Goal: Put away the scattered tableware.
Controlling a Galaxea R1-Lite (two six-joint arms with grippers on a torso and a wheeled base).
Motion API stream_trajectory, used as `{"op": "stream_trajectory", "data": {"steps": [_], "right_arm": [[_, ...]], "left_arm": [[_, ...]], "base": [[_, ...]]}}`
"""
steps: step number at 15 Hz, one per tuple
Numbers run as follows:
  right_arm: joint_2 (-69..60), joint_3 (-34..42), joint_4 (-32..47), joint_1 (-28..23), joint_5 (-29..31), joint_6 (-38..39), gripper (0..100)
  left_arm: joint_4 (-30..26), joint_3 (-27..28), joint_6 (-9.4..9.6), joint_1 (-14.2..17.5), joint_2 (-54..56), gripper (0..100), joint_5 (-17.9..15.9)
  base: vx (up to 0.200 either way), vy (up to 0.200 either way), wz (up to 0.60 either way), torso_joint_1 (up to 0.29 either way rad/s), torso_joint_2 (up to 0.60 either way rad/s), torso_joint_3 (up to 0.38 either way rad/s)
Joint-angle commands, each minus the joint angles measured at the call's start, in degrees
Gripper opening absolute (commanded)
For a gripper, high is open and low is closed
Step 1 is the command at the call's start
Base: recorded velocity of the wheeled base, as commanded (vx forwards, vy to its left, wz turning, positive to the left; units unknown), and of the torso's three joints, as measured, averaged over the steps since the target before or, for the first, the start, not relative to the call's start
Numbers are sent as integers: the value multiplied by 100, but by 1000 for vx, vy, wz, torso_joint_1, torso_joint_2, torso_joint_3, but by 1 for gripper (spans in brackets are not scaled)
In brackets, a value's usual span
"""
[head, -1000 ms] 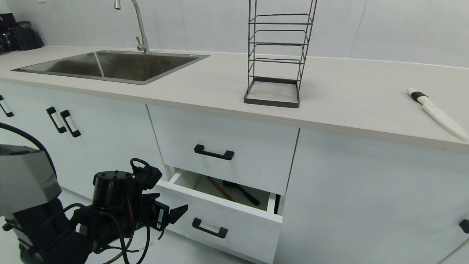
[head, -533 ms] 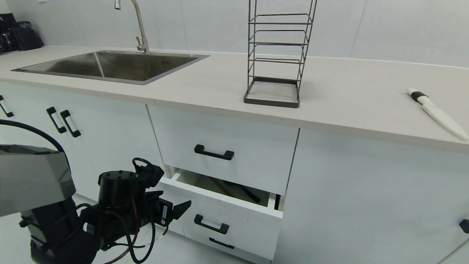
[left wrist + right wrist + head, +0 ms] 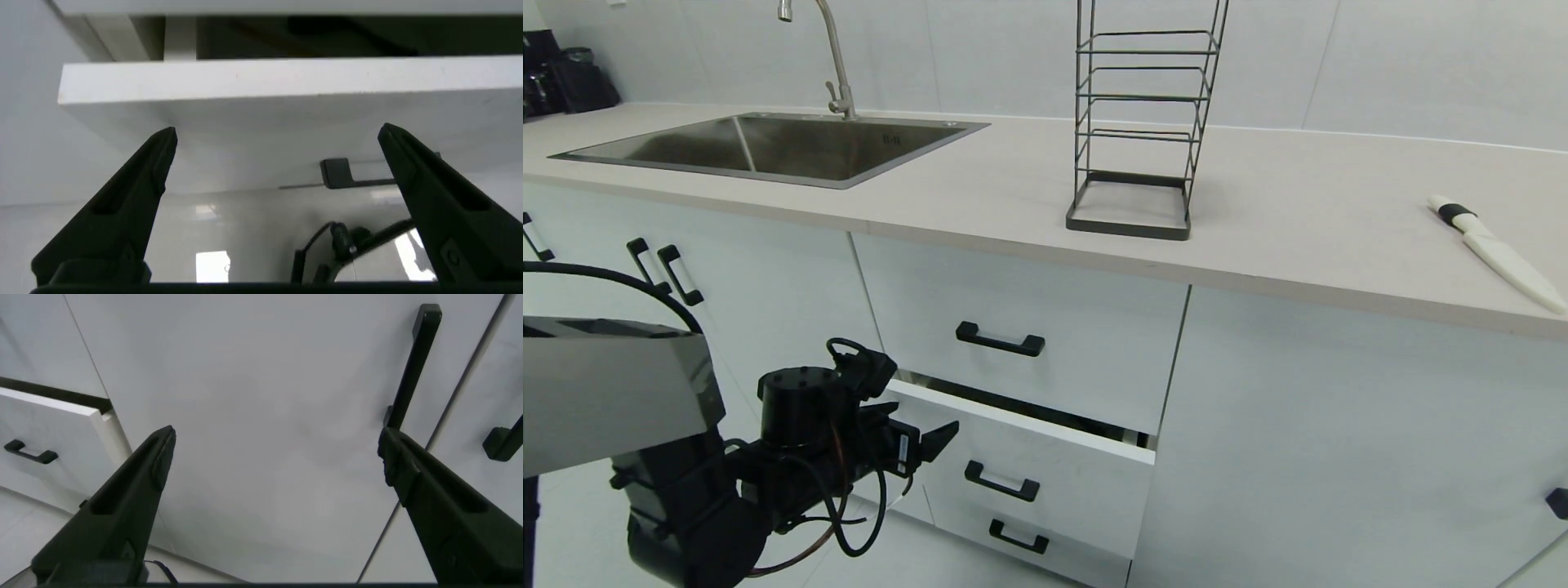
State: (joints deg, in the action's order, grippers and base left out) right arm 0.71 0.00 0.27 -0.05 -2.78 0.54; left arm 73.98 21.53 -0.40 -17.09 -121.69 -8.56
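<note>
A narrow dark slit is seen between the middle drawer (image 3: 1054, 457) and the top drawer (image 3: 1029, 302), too thin for a tool to be passed through. The middle drawer's front stands out from the cabinet face, and its left end is closely faced by the left tool (image 3: 278, 137), jaws spread wide. The right tool (image 3: 278, 434), equally spread, is blocked ahead by a flat cabinet door (image 3: 270, 392). On the table (image 3: 1323, 245), free room is offered between the wire rack (image 3: 1129, 230) and the knife (image 3: 1503, 261).

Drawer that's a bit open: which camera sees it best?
The head view: it shows the drawer front, its handle and the dark gap above. The left wrist view shows its top edge up close. The right wrist view catches one end.
</note>
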Motion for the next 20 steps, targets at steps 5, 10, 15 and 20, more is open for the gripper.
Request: {"op": "stream_trajectory", "data": {"steps": [5, 10, 15, 20], "right_arm": [[8, 0, 0, -4, -3, -1, 100], [8, 0, 0, -4, -3, -1, 100], [8, 0, 0, -4, -3, -1, 100], [8, 0, 0, -4, -3, -1, 100]], "left_arm": [[644, 229, -144, 92, -716, 100, -6], [652, 493, -144, 110, -857, 100, -6], [784, 519, -153, 101, -839, 100, 3], [837, -281, -144, 110, 22, 100, -6]], "base": [[0, 0, 0, 0, 0, 0], [0, 0, 0, 0, 0, 0], [0, 0, 0, 0, 0, 0], [0, 0, 0, 0, 0, 0]]}}
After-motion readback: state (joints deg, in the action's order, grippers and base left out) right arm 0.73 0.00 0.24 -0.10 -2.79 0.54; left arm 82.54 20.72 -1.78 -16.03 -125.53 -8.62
